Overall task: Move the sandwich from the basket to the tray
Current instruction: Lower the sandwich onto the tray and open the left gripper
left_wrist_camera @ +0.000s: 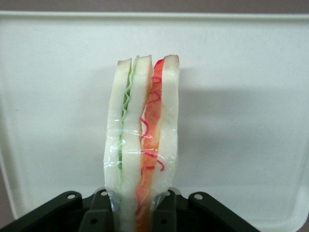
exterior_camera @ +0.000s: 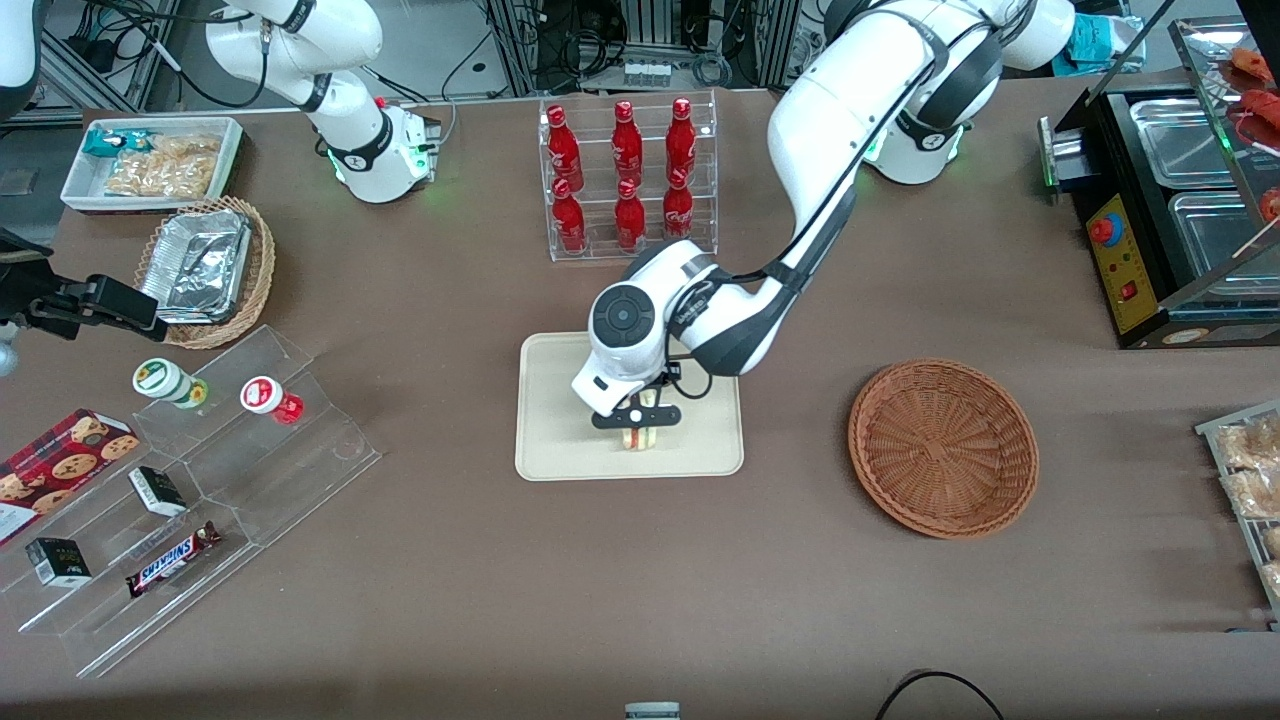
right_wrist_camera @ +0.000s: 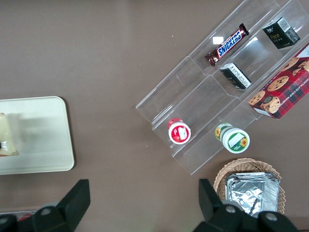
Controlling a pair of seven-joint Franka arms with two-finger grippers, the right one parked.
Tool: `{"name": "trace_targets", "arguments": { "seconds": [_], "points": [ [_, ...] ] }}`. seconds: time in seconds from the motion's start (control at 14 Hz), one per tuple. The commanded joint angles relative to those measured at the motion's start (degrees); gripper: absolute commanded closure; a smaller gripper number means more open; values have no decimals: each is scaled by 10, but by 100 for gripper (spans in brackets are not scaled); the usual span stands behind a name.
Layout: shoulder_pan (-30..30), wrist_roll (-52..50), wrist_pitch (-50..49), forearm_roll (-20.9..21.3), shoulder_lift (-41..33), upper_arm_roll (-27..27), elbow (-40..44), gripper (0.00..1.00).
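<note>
Sandwich sits pinched between our gripper fingers, which are closed narrow on its lower end, so the wedge is held and not yet let go. We take the tray as our landmark: the gripper hangs directly over it, low, above the part of the tray nearer the front camera, and the sandwich stands on edge with its long axis pointing straight away from the gripper toward the tray's surface. In the left wrist view the bread slices run upright, green filling in one seam and red in the other, clear wrap around them, with the cream tray filling the background. Whether the tip already touches the tray we cannot tell. The basket lies well apart from the tray, toward the working arm's end of the table, and holds nothing. We judge the carry nearly finished; what remains is lowering the wedge and opening the fingers without tipping it.
</note>
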Motion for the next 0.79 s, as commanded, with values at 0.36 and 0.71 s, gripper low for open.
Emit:
{"name": "trace_targets", "arguments": {
  "seconds": [0.36, 0.71],
  "points": [
    [-10, 7, -6, 7, 11, 8, 24, 0],
    [57, 12, -114, -1, -86, 8, 22, 0]
  ]
}}
